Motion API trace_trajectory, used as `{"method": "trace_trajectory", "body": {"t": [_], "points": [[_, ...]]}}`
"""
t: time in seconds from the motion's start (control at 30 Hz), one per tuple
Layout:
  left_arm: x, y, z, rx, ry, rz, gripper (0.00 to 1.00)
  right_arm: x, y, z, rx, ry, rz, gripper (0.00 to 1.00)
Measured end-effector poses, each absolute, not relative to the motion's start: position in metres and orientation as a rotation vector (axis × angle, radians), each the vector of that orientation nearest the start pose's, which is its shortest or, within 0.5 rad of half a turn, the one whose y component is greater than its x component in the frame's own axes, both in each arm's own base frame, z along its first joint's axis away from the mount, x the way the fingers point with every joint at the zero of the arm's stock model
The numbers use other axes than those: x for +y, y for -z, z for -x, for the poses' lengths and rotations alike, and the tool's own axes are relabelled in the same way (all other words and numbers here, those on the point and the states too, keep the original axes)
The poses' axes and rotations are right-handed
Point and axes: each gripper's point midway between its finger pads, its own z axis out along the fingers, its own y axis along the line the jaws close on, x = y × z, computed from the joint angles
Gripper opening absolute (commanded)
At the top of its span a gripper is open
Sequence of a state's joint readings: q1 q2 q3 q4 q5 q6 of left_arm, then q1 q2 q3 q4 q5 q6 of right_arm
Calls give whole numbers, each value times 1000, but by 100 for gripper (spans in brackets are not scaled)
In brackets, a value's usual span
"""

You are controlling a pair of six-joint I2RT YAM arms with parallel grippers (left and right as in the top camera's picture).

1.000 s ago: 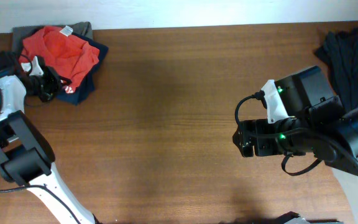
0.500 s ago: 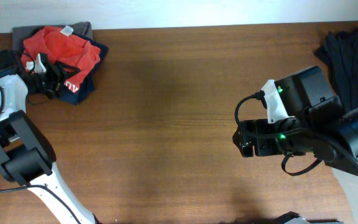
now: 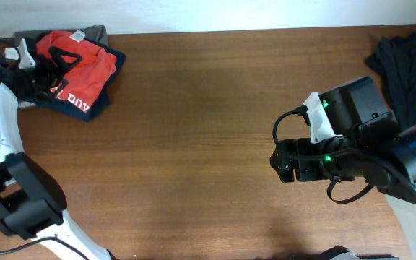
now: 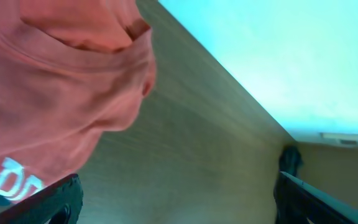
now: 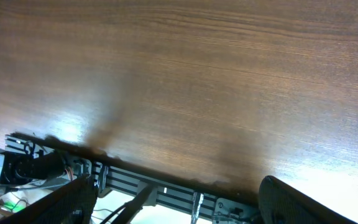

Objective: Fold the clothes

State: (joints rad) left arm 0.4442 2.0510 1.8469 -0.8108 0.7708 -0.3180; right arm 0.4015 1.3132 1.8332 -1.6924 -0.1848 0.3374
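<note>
The red-orange T-shirt [image 3: 87, 66] lies bunched in a folded stack at the table's far left corner, white lettering showing at its front edge. In the left wrist view the T-shirt [image 4: 55, 81] fills the upper left, with white letters low down. My left gripper [image 3: 55, 71] stands open at the shirt's left side; in its own view the left gripper [image 4: 179, 208] has only bare wood between its fingers. My right gripper [image 3: 286, 163] hovers open over the table's right half; the right gripper [image 5: 179, 205] holds nothing, above the tabletop.
Under the red shirt lie a navy garment [image 3: 98, 105] and a grey one [image 3: 98, 32]. A dark heap of clothes [image 3: 404, 66] sits at the far right corner. The metal table frame [image 5: 166, 183] shows past the wooden edge.
My left gripper has opened and let go of the red shirt, and the arm has lifted almost straight up. The shirt settled on the stack. The right arm stayed still.
</note>
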Motion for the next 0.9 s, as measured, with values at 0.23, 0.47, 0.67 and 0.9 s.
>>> {"method": "trace_trajectory", "body": {"t": [0.23, 0.47, 0.67, 0.9], "points": [[142, -180, -512, 2317, 649, 684, 95, 119, -317, -200, 2806, -444, 143, 88], [174, -172, -513, 2302, 477, 750, 93, 121, -313, -204, 2828, -436, 140, 88], [215, -129, -509, 2307, 455, 875, 91, 122, -311, -206, 2836, -433, 140, 88], [248, -86, -509, 2290, 454, 971, 90, 122, -311, -206, 2836, -433, 140, 88]]}}
